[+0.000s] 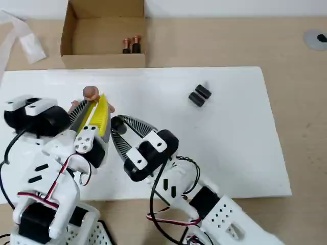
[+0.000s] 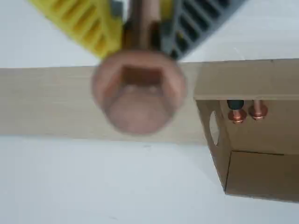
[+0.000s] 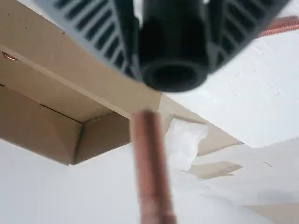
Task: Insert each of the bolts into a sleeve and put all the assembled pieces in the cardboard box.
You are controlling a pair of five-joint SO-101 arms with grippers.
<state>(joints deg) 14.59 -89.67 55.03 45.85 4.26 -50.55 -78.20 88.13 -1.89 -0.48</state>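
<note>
In the high view my left gripper (image 1: pixel 92 104), with one yellow finger, is shut on a copper bolt (image 1: pixel 90 93) whose round head points toward the cardboard box (image 1: pixel 69 48). The left wrist view shows that bolt head (image 2: pixel 138 91) close up between the fingers of the left gripper (image 2: pixel 140 28). Just to its right, my right gripper (image 1: pixel 118 124) is shut on a black sleeve (image 3: pixel 173 56), open end outward. A copper shaft (image 3: pixel 149 168) stands close in front of that opening. Two assembled pieces (image 1: pixel 132 45) lie in the box.
Two loose black sleeves (image 1: pixel 199 95) lie on the white board (image 1: pixel 235 148), right of centre. The box (image 2: pixel 247 163) stands beyond the board's far edge. Crumpled white wrap (image 1: pixel 25 41) lies left of the box. A threaded copper piece (image 3: pixel 280 25) shows beside the right fingers.
</note>
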